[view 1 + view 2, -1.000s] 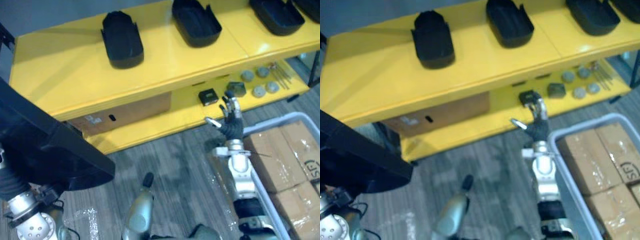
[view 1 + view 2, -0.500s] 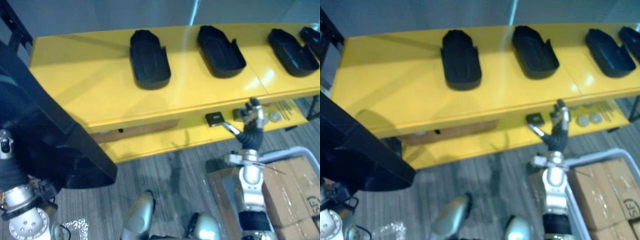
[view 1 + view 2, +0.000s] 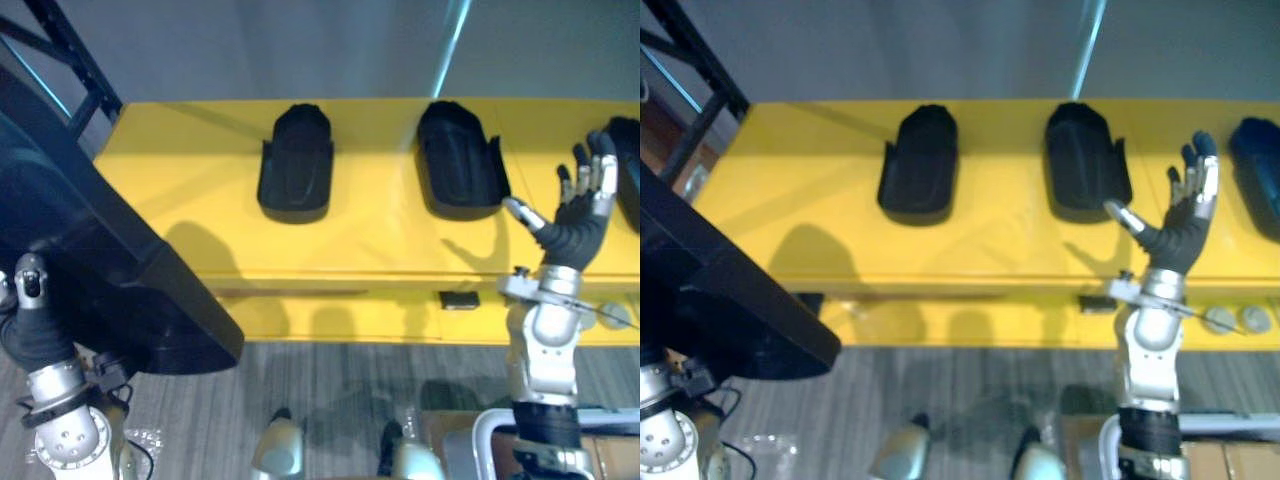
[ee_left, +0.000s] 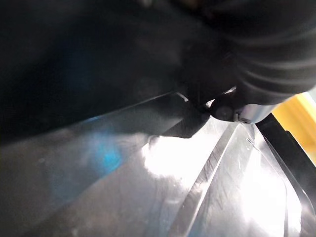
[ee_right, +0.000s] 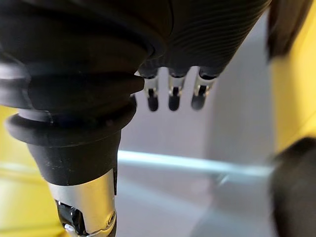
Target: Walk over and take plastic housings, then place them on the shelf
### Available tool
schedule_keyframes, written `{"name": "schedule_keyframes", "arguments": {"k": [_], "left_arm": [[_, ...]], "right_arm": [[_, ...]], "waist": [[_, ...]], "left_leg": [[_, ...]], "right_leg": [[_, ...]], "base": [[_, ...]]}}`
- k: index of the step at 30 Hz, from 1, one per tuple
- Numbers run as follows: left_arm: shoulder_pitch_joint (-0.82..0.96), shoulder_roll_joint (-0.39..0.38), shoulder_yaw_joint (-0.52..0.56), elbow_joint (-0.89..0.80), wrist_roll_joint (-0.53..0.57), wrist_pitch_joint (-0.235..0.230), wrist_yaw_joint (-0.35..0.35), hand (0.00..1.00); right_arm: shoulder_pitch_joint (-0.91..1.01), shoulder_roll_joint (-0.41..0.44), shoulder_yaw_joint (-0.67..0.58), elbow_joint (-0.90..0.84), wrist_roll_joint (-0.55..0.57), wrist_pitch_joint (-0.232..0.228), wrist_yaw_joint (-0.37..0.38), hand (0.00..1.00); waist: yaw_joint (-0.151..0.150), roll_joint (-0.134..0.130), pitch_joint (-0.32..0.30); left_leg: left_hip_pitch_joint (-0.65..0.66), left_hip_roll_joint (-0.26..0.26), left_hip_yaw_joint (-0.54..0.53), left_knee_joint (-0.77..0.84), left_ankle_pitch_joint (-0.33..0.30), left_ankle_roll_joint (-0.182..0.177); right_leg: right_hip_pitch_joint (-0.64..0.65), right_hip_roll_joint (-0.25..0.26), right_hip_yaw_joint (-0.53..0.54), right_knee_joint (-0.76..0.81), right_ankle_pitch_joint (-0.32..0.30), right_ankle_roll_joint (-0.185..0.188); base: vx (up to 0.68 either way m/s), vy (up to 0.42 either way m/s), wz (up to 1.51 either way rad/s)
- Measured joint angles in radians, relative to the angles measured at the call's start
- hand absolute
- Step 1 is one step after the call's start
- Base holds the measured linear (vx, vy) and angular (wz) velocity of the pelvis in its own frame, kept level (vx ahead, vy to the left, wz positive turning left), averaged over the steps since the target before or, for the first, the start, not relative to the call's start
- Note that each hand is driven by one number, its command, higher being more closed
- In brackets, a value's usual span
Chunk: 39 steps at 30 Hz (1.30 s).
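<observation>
While atop shelf (image 3: 990,240), three housings (image 3: 918,165) (image 3: 1085,160) (image 3: 1255,165)

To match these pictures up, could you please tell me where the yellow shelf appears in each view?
Left eye view: the yellow shelf spans the middle, behind the raised right hand.
Right eye view: likewise across the middle.
Left wrist view: a yellow sliver past the large black housing.
Right wrist view: yellow beside the fingers.
Shared landmark: the right hand.
</observation>
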Motion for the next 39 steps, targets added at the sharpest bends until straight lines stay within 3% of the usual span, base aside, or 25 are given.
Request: {"name": "schedule_keyframes", "arguments": {"k": [3,5,6,8,12,16,20,22,24,26,30,32,39], "left_arm": [[-0.002,0.001,0.003,0.007,0.033,0.021,0.06,1.0],[0.002,0.002,0.013,0.01,0.047,0.039,0.079,1.0],[0.013,0.003,0.028,0.017,0.077,0.051,0.106,1.0],[0.035,0.004,0.069,0.018,0.124,0.076,0.128,1.0],[0.088,0.031,0.192,0.028,0.278,0.148,0.191,1.0],[0.086,0.176,0.283,0.174,0.32,0.23,0.201,1.0],[0.004,0.437,0.294,0.465,0.315,0.317,0.143,1.0],[-0.076,0.551,0.264,0.613,0.307,0.35,0.095,1.0],[-0.212,0.694,0.16,0.805,0.298,0.395,0.032,1.0],[-0.31,0.773,0.062,0.916,0.273,0.417,-0.021,1.0],[-0.458,0.826,-0.044,1.014,0.26,0.458,-0.109,1.0],[-0.537,0.854,-0.112,1.037,0.259,0.502,-0.163,1.0],[-0.702,0.878,-0.188,1.12,0.234,0.629,-0.193,1.0]], "right_arm": [[0.103,0.051,-0.086,-0.06,-0.104,-0.004,-0.162,0.0],[0.125,0.068,-0.128,-0.089,-0.131,-0.009,-0.229,0.0],[0.139,0.082,-0.161,-0.099,-0.165,-0.008,-0.316,0.0],[0.152,0.105,-0.205,-0.099,-0.165,0.0,-0.396,0.0],[0.219,0.151,-0.295,-0.089,-0.163,0.043,-0.468,0.0],[0.295,0.151,-0.333,0.013,-0.162,0.079,-0.444,0.0],[0.343,0.136,-0.338,0.168,-0.159,0.084,-0.373,0.0],[0.354,0.11,-0.318,0.23,-0.151,0.079,-0.34,0.0],[0.354,0.069,-0.28,0.324,-0.151,0.077,-0.31,0.0],[0.353,0.061,-0.259,0.395,-0.124,0.066,-0.304,0.0],[0.36,0.061,-0.241,0.503,-0.101,0.052,-0.288,0.0],[0.371,0.061,-0.201,0.533,-0.09,0.051,-0.27,0.0],[0.368,0.075,-0.105,0.604,-0.074,0.058,-0.243,0.0]], "waist": [[-0.016,-0.012,0.002],[-0.019,-0.016,0.0],[-0.024,-0.02,0.001],[-0.031,-0.022,0.0],[-0.047,-0.022,-0.002],[-0.072,-0.006,-0.012],[-0.09,0.006,-0.024],[-0.092,0.008,-0.028],[-0.098,0.008,-0.029],[-0.103,0.002,-0.032],[-0.123,-0.003,-0.034],[-0.13,-0.009,-0.03],[-0.149,-0.055,0.005]], "left_leg": [[0.047,-0.03,0.009,-0.037,0.01,0.015],[0.054,-0.048,0.011,-0.051,0.019,0.023],[0.062,-0.064,0.012,-0.065,0.031,0.028],[0.068,-0.076,0.016,-0.082,0.043,0.028],[0.1,-0.085,0.047,-0.148,0.073,0.031],[0.114,-0.064,0.155,-0.175,0.084,0.034],[0.115,-0.074,0.193,-0.183,0.098,0.043],[0.117,-0.076,0.213,-0.2,0.104,0.042],[0.117,-0.077,0.224,-0.208,0.11,0.044],[0.119,-0.078,0.23,-0.206,0.111,0.044],[0.131,-0.071,0.247,-0.207,0.112,0.043],[0.131,-0.064,0.266,-0.204,0.11,0.04],[0.086,-0.021,0.29,-0.087,0.047,0.029]], "right_leg": [[0.048,-0.033,-0.017,-0.01,0.0,0.001],[0.049,-0.049,-0.018,-0.013,0.001,0.003],[0.053,-0.066,-0.018,-0.016,0.003,0.005],[0.053,-0.079,-0.018,-0.018,0.004,0.007],[0.064,-0.093,-0.014,-0.036,0.003,0.016],[0.069,-0.099,-0.008,-0.05,0.009,0.035],[0.049,-0.101,0.026,-0.06,0.025,0.053],[0.037,-0.098,0.047,-0.073,0.034,0.059],[0.03,-0.095,0.059,-0.081,0.043,0.063],[0.028,-0.09,0.066,-0.082,0.043,0.063],[0.027,-0.081,0.079,-0.086,0.044,0.062],[0.025,-0.073,0.096,-0.086,0.043,0.061],[0.013,-0.039,0.124,-0.086,0.05,0.048]], "base": [[0.06,0.079,0.21],[0.02,0.108,0.14],[0.01,0.102,0.13],[-0.01,0.054,0.09],[-0.04,0.01,-0.08],[-0.05,0.003,-0.04],[-0.03,0.028,-0.18],[-0.02,0.03,-0.22],[0.0,0.023,-0.14],[0.03,0.02,-0.09],[0.07,0.004,-0.11],[0.03,-0.007,-0.16],[-0.03,-0.019,-0.13]]}}
